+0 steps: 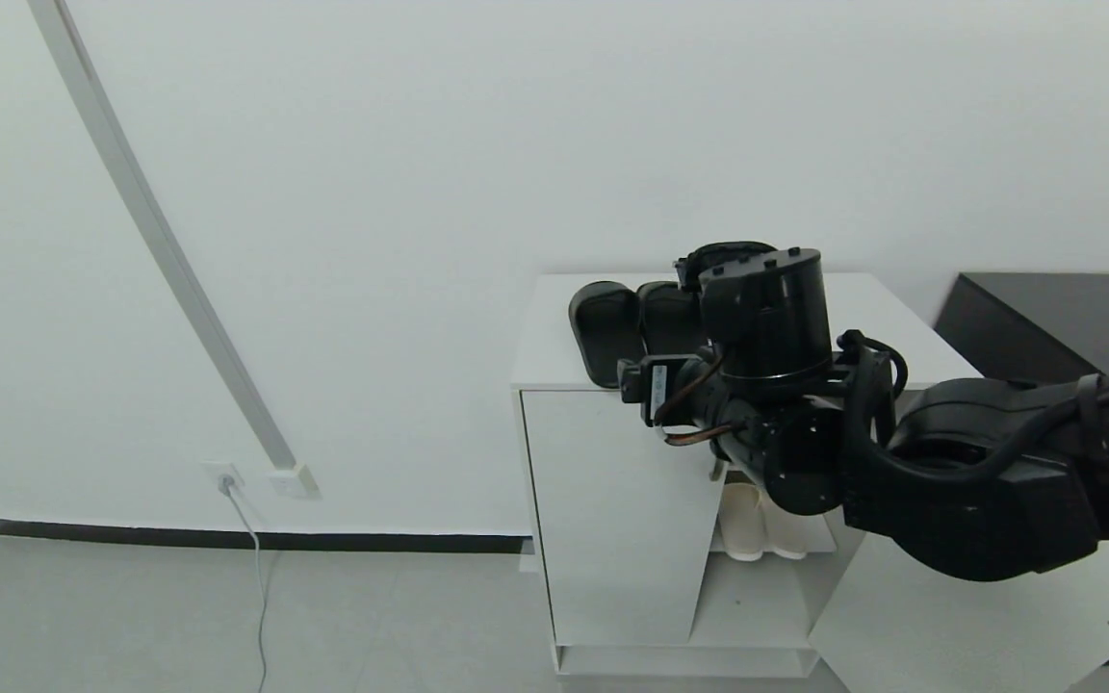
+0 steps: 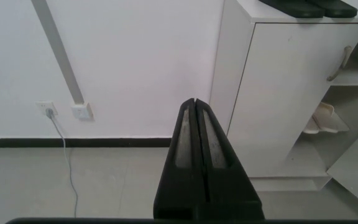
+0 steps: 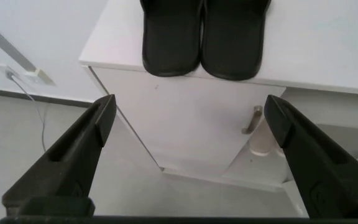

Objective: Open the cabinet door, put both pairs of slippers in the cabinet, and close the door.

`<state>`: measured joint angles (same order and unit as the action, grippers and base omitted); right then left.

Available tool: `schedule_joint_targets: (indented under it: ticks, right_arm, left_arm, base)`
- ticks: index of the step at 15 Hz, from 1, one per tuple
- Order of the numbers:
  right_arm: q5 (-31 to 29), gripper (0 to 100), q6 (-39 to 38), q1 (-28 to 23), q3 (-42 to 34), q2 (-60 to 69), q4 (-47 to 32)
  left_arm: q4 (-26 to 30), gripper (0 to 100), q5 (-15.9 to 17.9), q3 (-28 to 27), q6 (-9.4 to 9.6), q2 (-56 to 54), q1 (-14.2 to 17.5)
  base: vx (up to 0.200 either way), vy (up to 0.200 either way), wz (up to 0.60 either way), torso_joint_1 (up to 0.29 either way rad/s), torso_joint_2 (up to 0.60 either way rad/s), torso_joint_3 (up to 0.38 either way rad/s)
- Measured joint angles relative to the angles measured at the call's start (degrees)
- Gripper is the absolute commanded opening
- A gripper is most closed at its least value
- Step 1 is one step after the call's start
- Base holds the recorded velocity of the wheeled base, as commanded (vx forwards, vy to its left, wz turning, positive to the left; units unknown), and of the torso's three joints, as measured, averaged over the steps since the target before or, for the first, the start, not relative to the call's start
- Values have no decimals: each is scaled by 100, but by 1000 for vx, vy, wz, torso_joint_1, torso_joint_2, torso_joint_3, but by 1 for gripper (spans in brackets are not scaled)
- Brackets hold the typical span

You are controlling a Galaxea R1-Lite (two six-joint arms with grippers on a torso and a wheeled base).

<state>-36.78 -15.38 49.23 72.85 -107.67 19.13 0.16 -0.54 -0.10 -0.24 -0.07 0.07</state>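
Black rubber slippers [image 3: 201,34] lie as a pair side by side, touching, on top of the white laminate cabinet [image 1: 612,500], their rounded ends at its front edge. The cabinet's right door [image 1: 949,626] hangs open. Behind it a pair of white slippers [image 1: 757,525] stands on the shelf, so one pair looks already stowed and the black pair remains. The left door is closed, its metal handle [image 3: 252,121] at the inner edge.

The right gripper [image 3: 190,104] hovers just in front of the cabinet top, spread wide and holding nothing, and the black pair lies beyond the gap between its fingers. The left gripper [image 2: 195,106] sits low and well off to the cabinet's left, its fingers pressed together and empty.

The step in hand seems to be picking up the black pair. To do it well, the right arm should probably advance level with the top and centre its span on the seam between the two slippers. Closing from both outer sides would squeeze them together as one bundle. Too shallow a bite risks one slipper sliding out. Once lifted clear, the pair needs to pass into the open compartment without knocking the white pair or the door edge.
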Motion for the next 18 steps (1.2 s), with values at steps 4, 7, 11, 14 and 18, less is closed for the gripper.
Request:
schedule_joint_targets:
  ticks: [4,7,11,14,18]
  right_arm:
    - [-4,100,-46,-17,-188,11,49]
    - [-4,100,-46,-13,-297,-46,257]
    - [-4,100,-51,-50,-400,-294,556]
    - [-30,100,-10,-74,-581,-435,998]
    - [-30,100,37,-185,-631,-713,1336]
  left_arm:
    - [2,0,5,0,0,0,0]
    - [0,0,5,0,2,0,-5]
    - [2,0,2,0,-2,0,0]
    - [0,0,-4,0,-9,0,0]
    - [-5,0,-22,0,-27,0,0]
  base:
    - [200,0,0,6,0,0]
    - [200,0,0,2,1,4]
    - [200,0,0,2,4,2]
    - [0,0,0,0,0,0]
    - [0,0,0,0,0,0]
